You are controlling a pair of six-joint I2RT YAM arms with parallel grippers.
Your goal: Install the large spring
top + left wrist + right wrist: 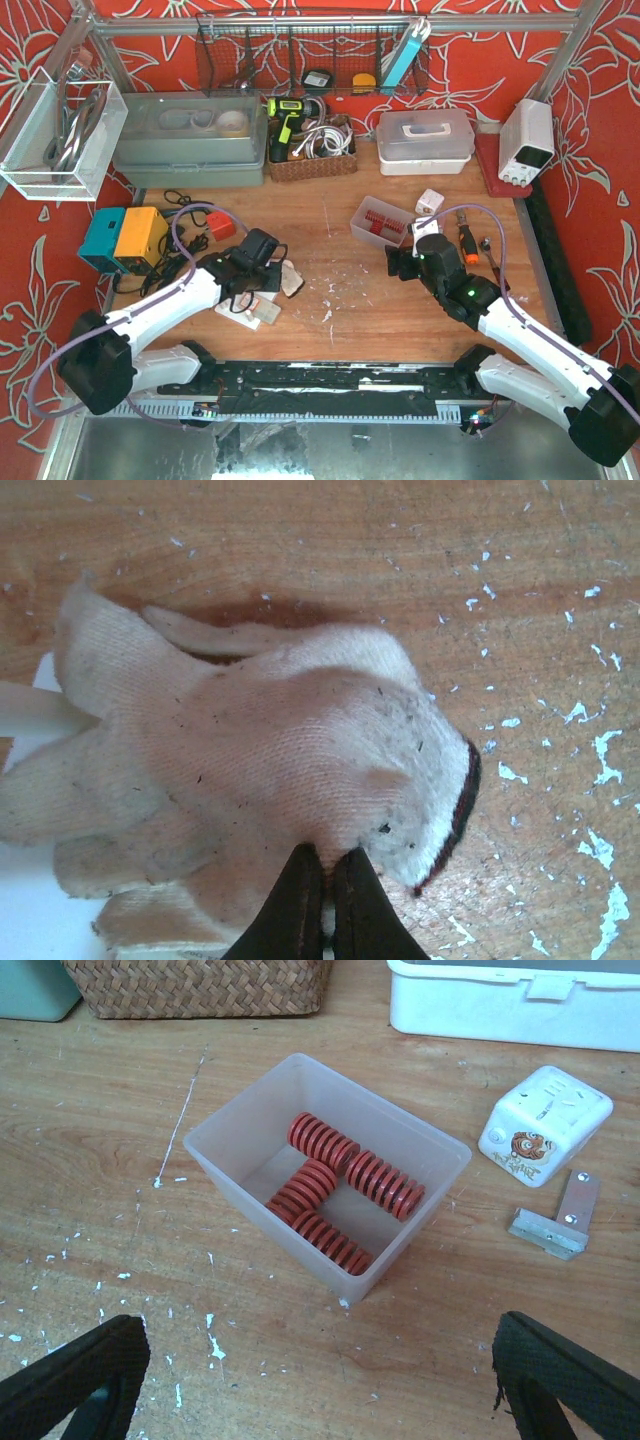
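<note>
A: State of the left gripper (325,895)?
B: We see it shut, pinching the knit glove (300,740).
A: And the right gripper (320,1380)?
B: Wide open, empty, near the clear bin (215,1160) holding four red springs (385,1185).

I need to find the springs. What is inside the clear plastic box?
Inside the box lie four red springs, touching one another. Whether anything small lies under them cannot be seen; they cover it.

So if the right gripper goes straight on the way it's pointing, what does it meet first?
Probably the near wall of the clear bin holding red springs, though depth is unclear.
</note>
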